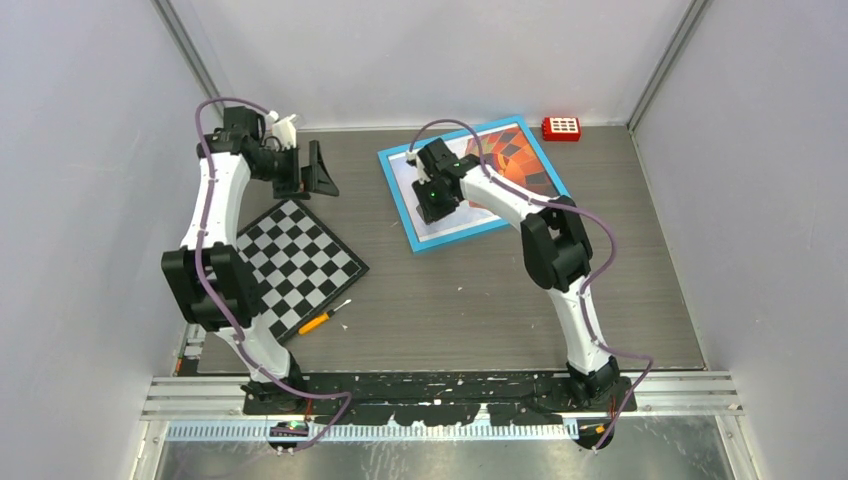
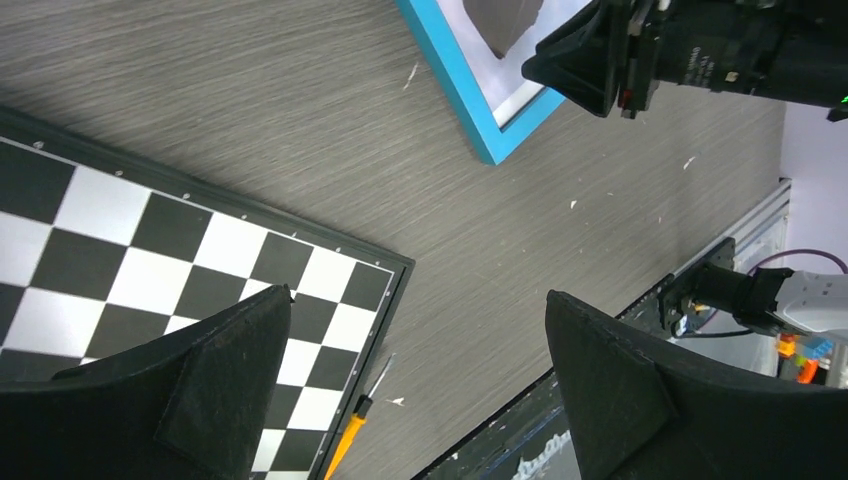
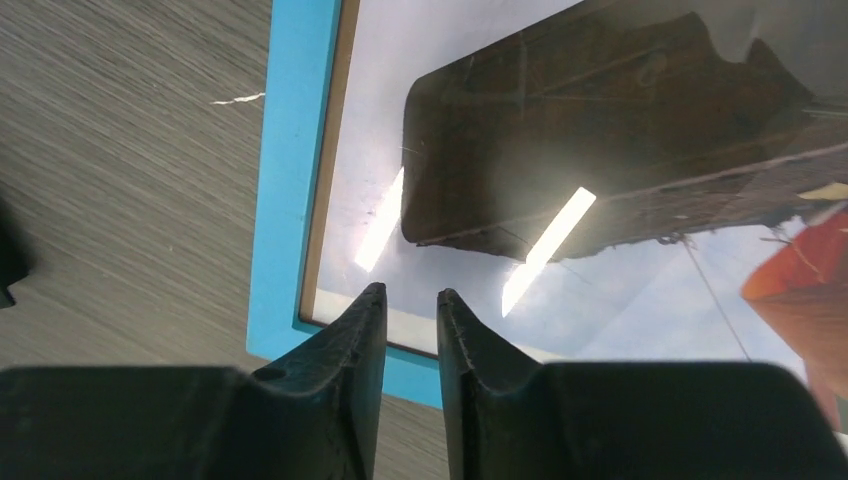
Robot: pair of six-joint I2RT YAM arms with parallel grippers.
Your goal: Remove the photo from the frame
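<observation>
The frame point(image 1: 397, 200) with its bright-blue border lies face up at the back middle of the table. The photo point(image 1: 515, 160) of the orange-red balloon is inside it, under glass. My right gripper point(image 1: 432, 205) hovers over the frame's near left corner. In the right wrist view its fingers point(image 3: 405, 292) stand a narrow gap apart with nothing between them, above the blue border point(image 3: 290, 180) and the photo's dark basket point(image 3: 600, 180). My left gripper point(image 1: 310, 175) is wide open and empty, raised above the table to the frame's left point(image 2: 418, 293). The frame's corner point(image 2: 450, 80) shows there.
A black-and-white chequered board point(image 1: 295, 265) lies at the left, also in the left wrist view point(image 2: 150, 250). An orange-handled screwdriver point(image 1: 322, 318) lies at its near edge point(image 2: 350, 430). A small red block point(image 1: 561, 128) sits at the back right by the wall.
</observation>
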